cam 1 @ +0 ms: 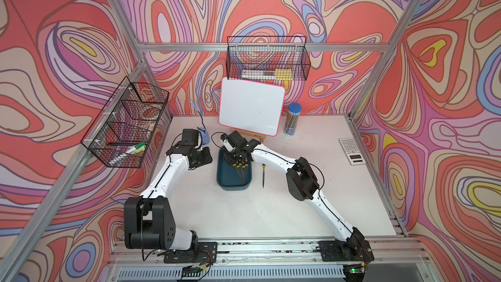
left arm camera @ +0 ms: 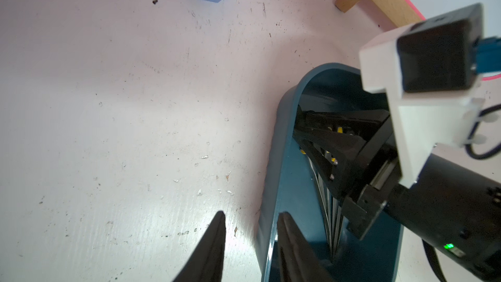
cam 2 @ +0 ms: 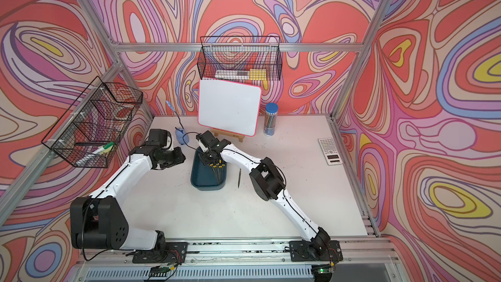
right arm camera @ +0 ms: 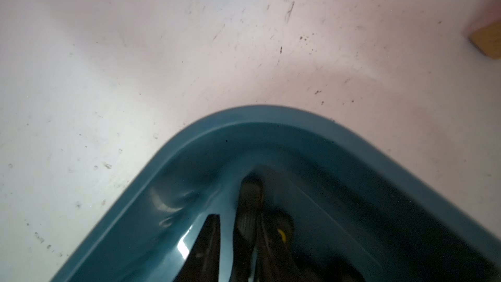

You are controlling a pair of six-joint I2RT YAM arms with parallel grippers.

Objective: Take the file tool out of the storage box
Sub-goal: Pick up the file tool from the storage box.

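The teal storage box (cam 1: 225, 177) (cam 2: 199, 179) lies mid-table in both top views, with several black-handled, yellow-marked files (cam 1: 242, 170) (cam 2: 218, 170) fanned inside it. One more file tool (cam 1: 263, 176) (cam 2: 239, 179) lies on the table just right of the box. My right gripper (cam 1: 235, 158) (right arm camera: 248, 218) reaches into the box's far end. Its jaws are narrowly open around a black file handle (right arm camera: 249, 199), and a strip of teal shows beside one finger. My left gripper (cam 1: 204, 157) (left arm camera: 250, 214) is part open, held well above the table by the box's left wall (left arm camera: 267, 223).
A whiteboard on a wooden easel (cam 1: 250, 107) stands behind the box. A blue holder (cam 1: 204, 136) is at its left and a pencil tube (cam 1: 292, 119) at its right. A calculator (cam 1: 352, 150) lies far right. Wire baskets (cam 1: 127, 123) (cam 1: 268, 59) hang on the walls.
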